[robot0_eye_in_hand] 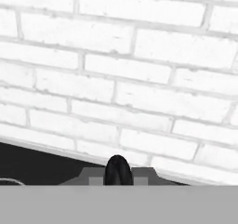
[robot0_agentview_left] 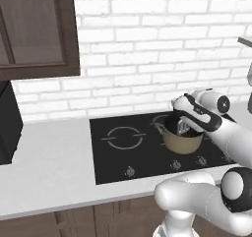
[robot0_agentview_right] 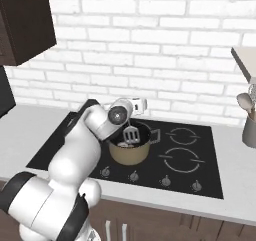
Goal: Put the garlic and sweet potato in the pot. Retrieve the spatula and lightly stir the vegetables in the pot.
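**Spatula hangs head-down into the pot**

The claw (robot0_agentview_right: 134, 106) is closed on the spatula (robot0_agentview_right: 130, 133) by its slim black handle. The handle runs almost straight down from the claw, and the slotted head sits just inside the rim of the pot (robot0_agentview_right: 129, 154), toward its back wall. The pot stands on the hob's front burner nearest the arm. A pale lump, likely the garlic (robot0_agentview_right: 123, 144), lies directly below the head; the sweet potato cannot be made out.
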Motion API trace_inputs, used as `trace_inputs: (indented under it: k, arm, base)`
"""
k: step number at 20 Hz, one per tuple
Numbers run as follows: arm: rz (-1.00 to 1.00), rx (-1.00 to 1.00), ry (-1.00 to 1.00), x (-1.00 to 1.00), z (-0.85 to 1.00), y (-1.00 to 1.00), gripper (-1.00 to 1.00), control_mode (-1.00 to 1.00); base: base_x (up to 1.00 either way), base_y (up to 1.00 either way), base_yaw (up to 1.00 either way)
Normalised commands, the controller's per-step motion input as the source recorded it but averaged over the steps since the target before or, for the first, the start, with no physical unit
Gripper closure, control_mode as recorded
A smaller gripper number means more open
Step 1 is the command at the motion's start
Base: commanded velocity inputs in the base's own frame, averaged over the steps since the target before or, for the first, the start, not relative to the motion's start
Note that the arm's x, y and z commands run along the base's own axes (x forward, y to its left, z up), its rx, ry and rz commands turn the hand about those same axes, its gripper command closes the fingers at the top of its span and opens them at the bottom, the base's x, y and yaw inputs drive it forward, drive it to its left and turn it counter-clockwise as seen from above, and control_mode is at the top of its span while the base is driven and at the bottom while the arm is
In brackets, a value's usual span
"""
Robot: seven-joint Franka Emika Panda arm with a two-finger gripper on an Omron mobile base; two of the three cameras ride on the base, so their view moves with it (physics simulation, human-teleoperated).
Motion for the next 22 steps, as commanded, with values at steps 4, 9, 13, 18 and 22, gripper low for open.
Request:
trace_inputs:
  k: [4,9,13,18,22]
  arm:
    - [0.0,0.0,-0.23,-0.04,-0.05,-0.01,1.0,-1.0]
    - [0.0,0.06,0.18,0.0,0.06,0.0,1.0,-1.0]
    - [0.0,0.18,0.43,0.05,0.34,-0.02,1.0,-1.0]
    - [0.0,0.21,0.44,0.04,0.41,-0.01,1.0,-1.0]
    - [-0.01,0.13,0.24,-0.12,0.74,0.0,1.0,-1.0]
  base:
    - [0.0,0.0,0.0]
    - [0.0,0.0,0.0]
    - [0.0,0.0,0.0]
    - [0.0,0.0,0.0]
    - [0.0,0.0,0.0]
